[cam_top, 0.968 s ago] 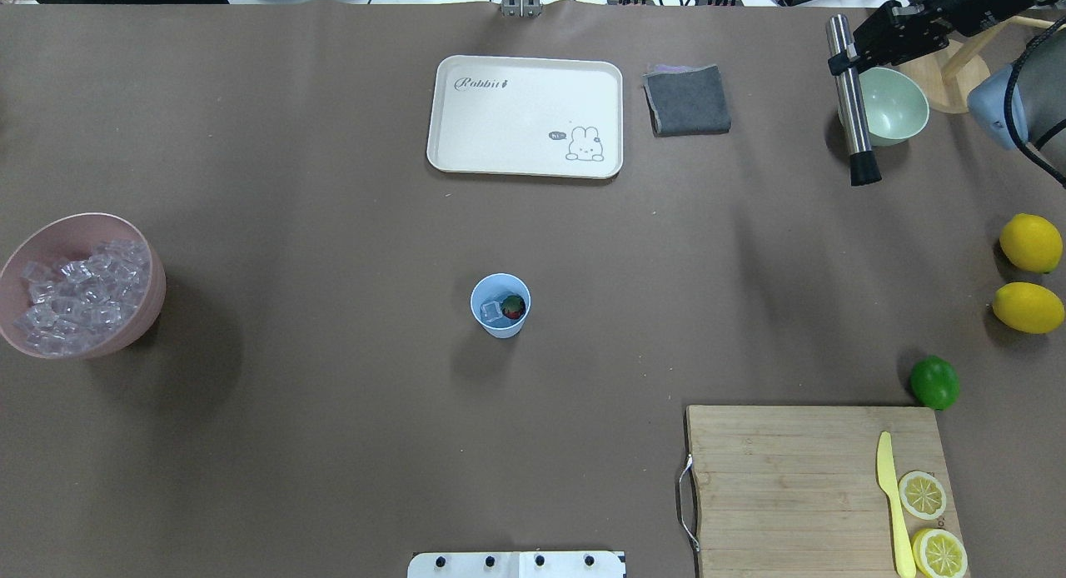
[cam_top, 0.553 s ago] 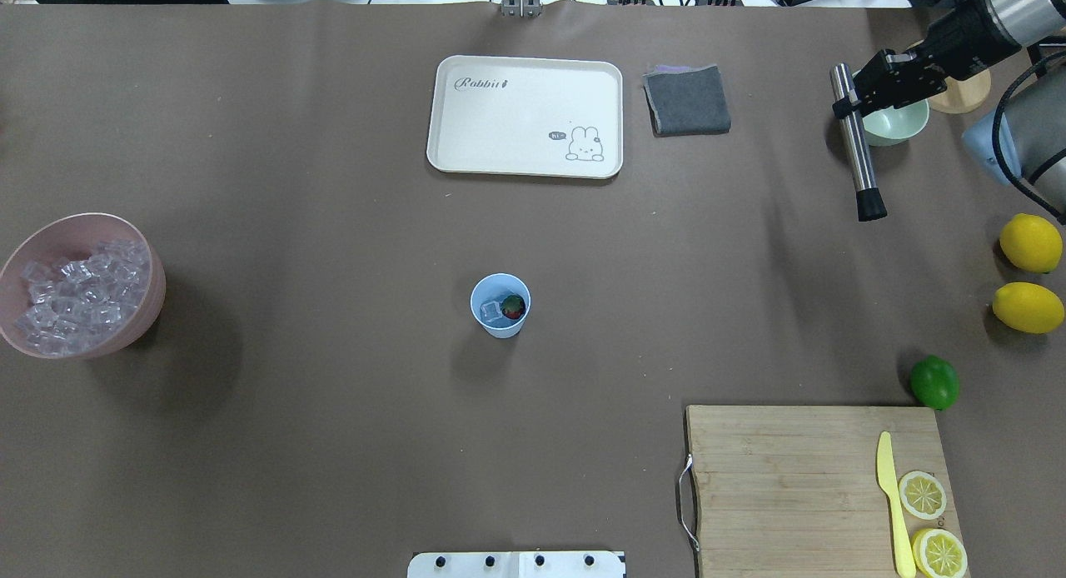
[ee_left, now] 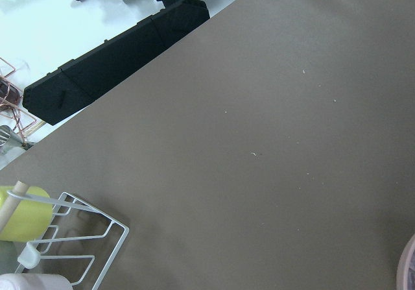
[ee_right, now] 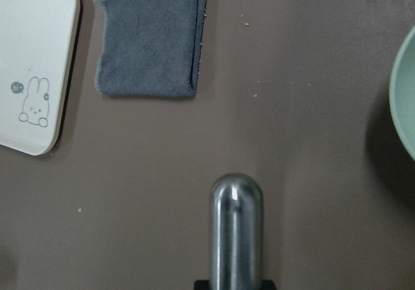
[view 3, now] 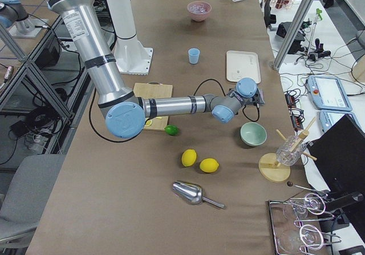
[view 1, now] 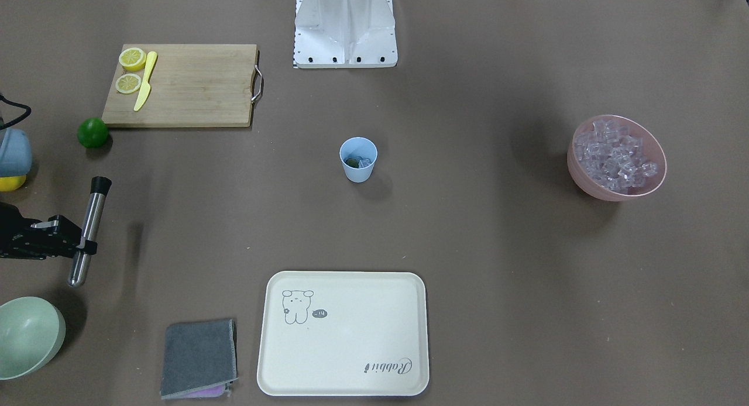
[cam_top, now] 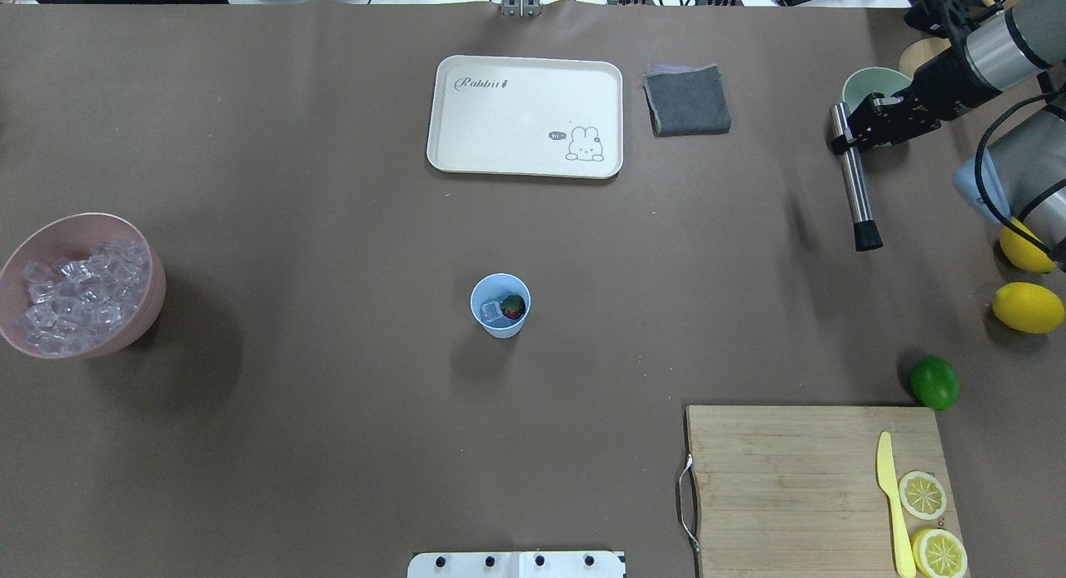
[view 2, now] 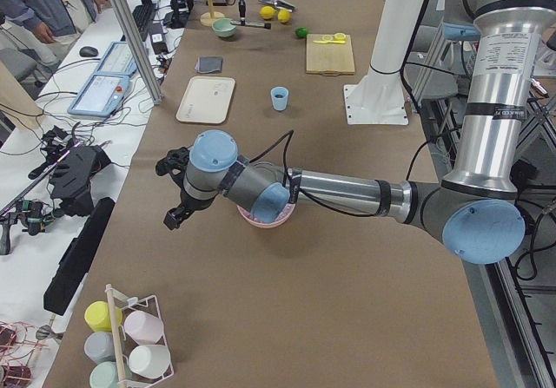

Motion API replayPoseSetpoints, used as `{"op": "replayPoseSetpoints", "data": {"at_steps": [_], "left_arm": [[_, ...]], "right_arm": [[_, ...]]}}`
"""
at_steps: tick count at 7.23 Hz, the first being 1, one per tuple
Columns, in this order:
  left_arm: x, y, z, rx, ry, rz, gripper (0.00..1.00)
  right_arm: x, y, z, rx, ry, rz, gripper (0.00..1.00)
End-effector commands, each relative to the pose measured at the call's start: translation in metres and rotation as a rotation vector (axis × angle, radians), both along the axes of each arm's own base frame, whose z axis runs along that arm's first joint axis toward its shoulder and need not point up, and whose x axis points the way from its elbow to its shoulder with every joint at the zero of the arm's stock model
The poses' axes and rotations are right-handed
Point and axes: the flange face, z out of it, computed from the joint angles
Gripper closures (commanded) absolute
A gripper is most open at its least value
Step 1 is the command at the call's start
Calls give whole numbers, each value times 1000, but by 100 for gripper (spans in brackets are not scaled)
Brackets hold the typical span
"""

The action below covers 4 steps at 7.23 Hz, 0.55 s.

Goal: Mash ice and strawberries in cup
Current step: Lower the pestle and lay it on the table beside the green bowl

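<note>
Inside the cup (cam_top: pixel 500 305), at mid-table: one clear cube of ice (cam_top: pixel 491 311) lying against the strawberry (cam_top: pixel 514 306), both whole, nothing crushed yet. Mashing not begun, then; step in hand looks like setting the tool down on the table.

Well off to the cup's right and somewhat farther from the robot: a steel muddler (cam_top: pixel 854 186), lying nearly level, black head pointing back toward the robot's side. Pinched close to its plain rounded end by the right gripper (cam_top: pixel 843 137), jaws pressed onto the shaft from either side. Seemingly lifted clear of the table, judging by the shadow set apart from it in the front-facing view. Just beyond that gripper, away from the cup: a pale-green bowl (cam_top: pixel 862 85).

Far to the cup's left: a pink bowl (cam_top: pixel 156 288) heaped with more cubes. Farther out again on that side, the left gripper (view 2: pixel 174 213), caught only by the side camera; its jaws are spread.

Next move, as a judgement: lower the muddler to the table, then let go of it. Worth minding: a light cup, unheld, likely to slide or tip under any sideways push. Best pressed vertically, or steadied first with the free arm.
</note>
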Motion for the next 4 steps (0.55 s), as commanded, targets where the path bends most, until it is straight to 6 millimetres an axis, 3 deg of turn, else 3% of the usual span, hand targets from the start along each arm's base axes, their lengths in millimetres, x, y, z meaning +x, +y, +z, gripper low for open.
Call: {"op": "replayPoseSetpoints", "data": {"at_steps": [1, 2, 4], "left_arm": [[4, -5, -2, 9, -49, -19, 3], [5, -9, -8, 21, -49, -18, 3], [5, -7, -21, 47, -50, -20, 3]], "right_arm": [[-30, 12, 18, -17, 58, -12, 100], [-42, 17, 33, -37, 79, -24, 100], [-43, 22, 48, -52, 98, -21, 100]]}}
